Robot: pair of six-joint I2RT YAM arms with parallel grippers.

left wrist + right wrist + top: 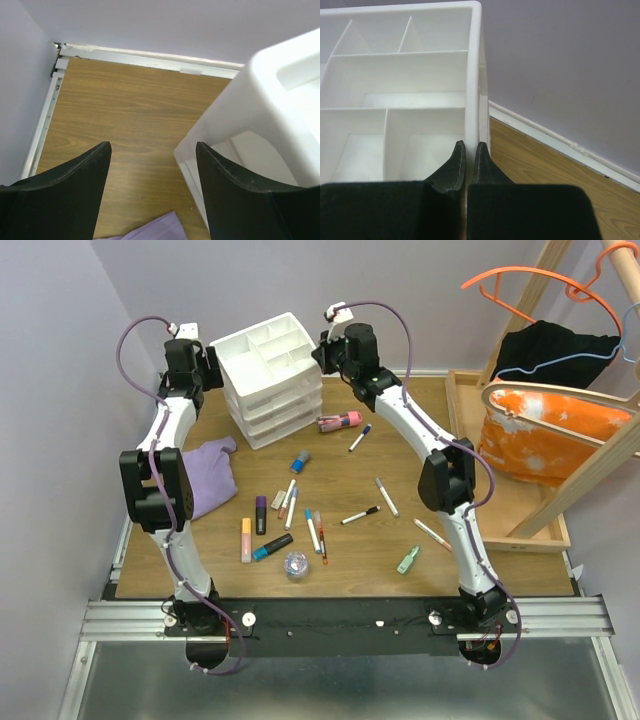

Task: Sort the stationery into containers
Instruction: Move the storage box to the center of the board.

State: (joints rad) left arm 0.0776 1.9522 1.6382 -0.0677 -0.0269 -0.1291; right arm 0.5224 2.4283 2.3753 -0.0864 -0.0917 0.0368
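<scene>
Your right gripper [470,146] is pinched narrow on the white organiser [395,75]: its side wall sits between the fingers, one inside the corner compartment, one outside. Your left gripper [152,147] is spread wide above the table [335,475], just beside the organiser's other side, near the purple cloth [205,480]. Pens and markers [260,515] lie scattered on the table in front of the organiser, well apart from both grippers.

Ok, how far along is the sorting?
Nothing is sorted yet: the organiser shows only empty top compartments, and the pens and markers lie scattered on the table. In hand: the right gripper is closed at the organiser's right wall, seemingly pinching it; the left gripper is open beside it. Left: every piece.
</scene>
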